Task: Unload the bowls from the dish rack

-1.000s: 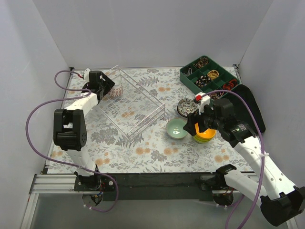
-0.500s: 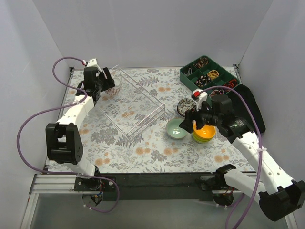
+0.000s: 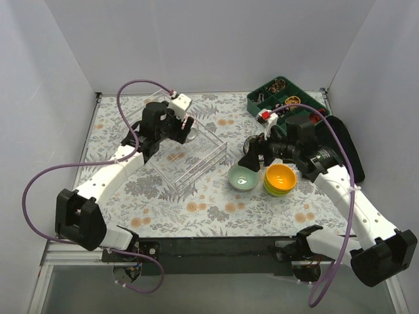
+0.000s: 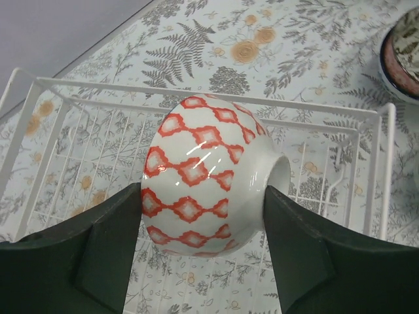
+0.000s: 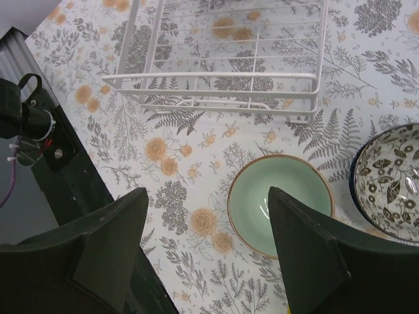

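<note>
My left gripper is shut on a white bowl with a red diamond pattern and holds it on its side above the dish rack. The rack's bars show empty below it. My right gripper is open and empty, hovering above the pale mint bowl, which sits on the table. An orange bowl rests on a yellow-green stack to its right. A dark patterned bowl sits behind the mint one. The rack's near corner shows in the right wrist view.
A dark green compartmented tray with small items stands at the back right. A black pad lies along the right edge. The table's dark front edge shows in the right wrist view. White walls enclose the table.
My left gripper has swung from the rack's far left corner to the right, carrying the red-patterned bowl. My right gripper has left the orange bowl on the stack and moved left and back.
</note>
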You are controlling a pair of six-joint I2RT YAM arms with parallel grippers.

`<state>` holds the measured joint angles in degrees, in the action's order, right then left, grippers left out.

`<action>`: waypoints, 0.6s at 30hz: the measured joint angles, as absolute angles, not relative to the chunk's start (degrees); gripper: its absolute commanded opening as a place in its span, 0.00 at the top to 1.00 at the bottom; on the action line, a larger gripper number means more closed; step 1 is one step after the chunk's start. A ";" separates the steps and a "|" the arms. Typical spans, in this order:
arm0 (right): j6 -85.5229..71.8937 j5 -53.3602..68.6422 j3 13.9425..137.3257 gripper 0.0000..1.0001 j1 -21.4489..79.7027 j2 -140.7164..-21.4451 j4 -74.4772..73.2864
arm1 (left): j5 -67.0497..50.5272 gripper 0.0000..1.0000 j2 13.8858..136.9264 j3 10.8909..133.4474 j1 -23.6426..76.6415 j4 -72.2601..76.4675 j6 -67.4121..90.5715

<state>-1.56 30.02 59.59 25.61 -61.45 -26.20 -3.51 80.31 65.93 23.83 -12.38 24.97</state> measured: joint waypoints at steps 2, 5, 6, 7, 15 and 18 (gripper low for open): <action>-1.56 31.59 61.47 0.18 25.61 -63.09 -25.96 | -4.27 0.69 78.41 65.21 25.56 -13.41 21.63; -1.56 34.28 63.77 0.18 25.61 -65.19 -25.50 | -5.41 0.68 74.98 64.07 28.12 -14.33 16.80; -1.56 35.27 64.53 0.18 25.61 -65.87 -25.41 | -5.61 0.67 73.80 63.83 28.99 -14.63 15.33; -1.58 36.42 65.32 0.18 25.61 -66.63 -25.26 | -5.74 0.67 72.66 63.46 29.85 -14.61 14.06; -1.41 44.88 73.73 0.18 25.61 -74.61 -24.91 | -8.73 0.67 66.30 61.43 36.45 -15.05 7.90; -1.13 46.65 76.73 0.18 25.61 -77.36 -24.49 | -10.24 0.68 65.34 60.80 39.20 -15.03 6.22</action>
